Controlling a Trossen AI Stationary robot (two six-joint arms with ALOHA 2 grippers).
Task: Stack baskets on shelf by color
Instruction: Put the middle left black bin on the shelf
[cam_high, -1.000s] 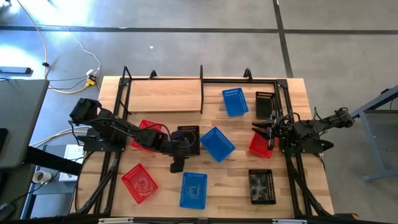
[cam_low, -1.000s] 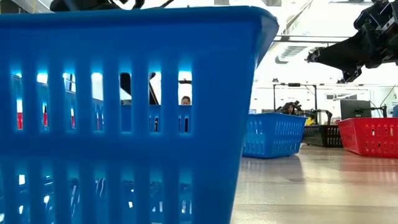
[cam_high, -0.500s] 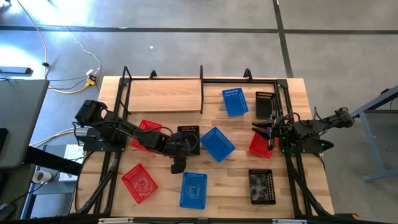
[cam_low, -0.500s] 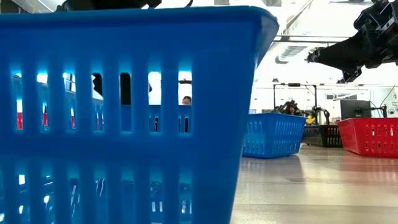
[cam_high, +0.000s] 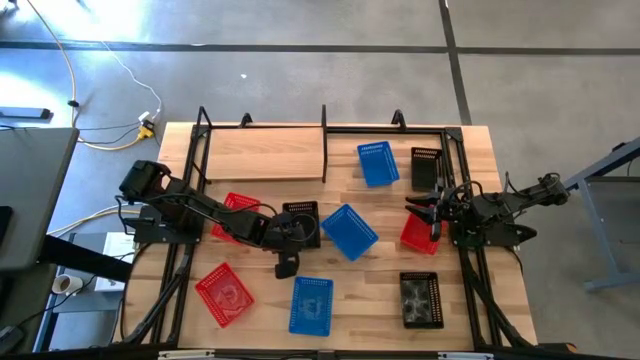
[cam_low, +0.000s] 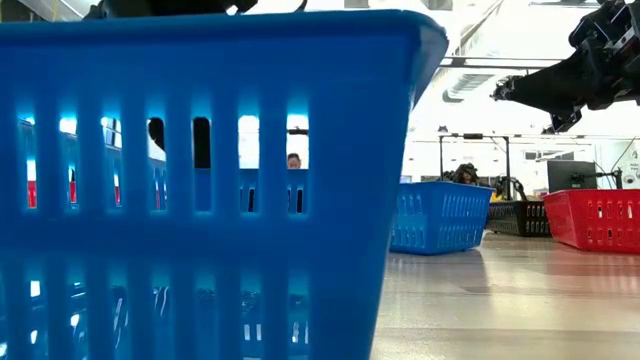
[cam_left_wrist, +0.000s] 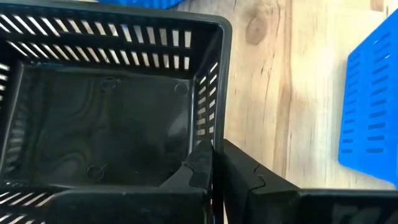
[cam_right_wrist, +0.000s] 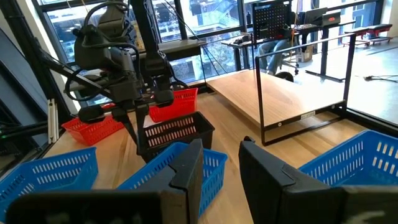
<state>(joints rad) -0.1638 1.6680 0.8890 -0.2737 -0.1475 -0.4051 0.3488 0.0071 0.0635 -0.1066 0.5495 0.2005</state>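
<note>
A black basket (cam_high: 305, 218) stands on its bottom on the table's middle, between a red basket (cam_high: 238, 212) and a blue basket (cam_high: 350, 231). My left gripper (cam_high: 291, 243) points steeply down at its near-left corner and is shut on its wall (cam_left_wrist: 212, 163); the right wrist view shows it over the same black basket (cam_right_wrist: 175, 132). The shelf (cam_high: 265, 155) stands along the far edge with an upright divider (cam_high: 324, 140). My right gripper (cam_right_wrist: 224, 168) waits open and level over a red basket (cam_high: 416, 236) at the right. My left gripper pinches the black basket's near short wall (cam_left_wrist: 213, 134) at its left end, by the corner. One finger (cam_left_wrist: 198, 167) is inside the basket and the other finger (cam_left_wrist: 241, 175) outside. The fingers come slanting down from the table's left. The basket rests flat on the table.
More baskets lie about: red (cam_high: 223, 293) and blue (cam_high: 310, 305) near the front edge, black (cam_high: 421, 300) at the front right, blue (cam_high: 378, 163) and black (cam_high: 425, 168) at the far right. The front blue basket (cam_low: 200, 180) fills most of the low view.
My left arm has settled slightly at the black basket's near-left corner, and its wrist has rolled a little. The black basket has shifted and turned slightly.
</note>
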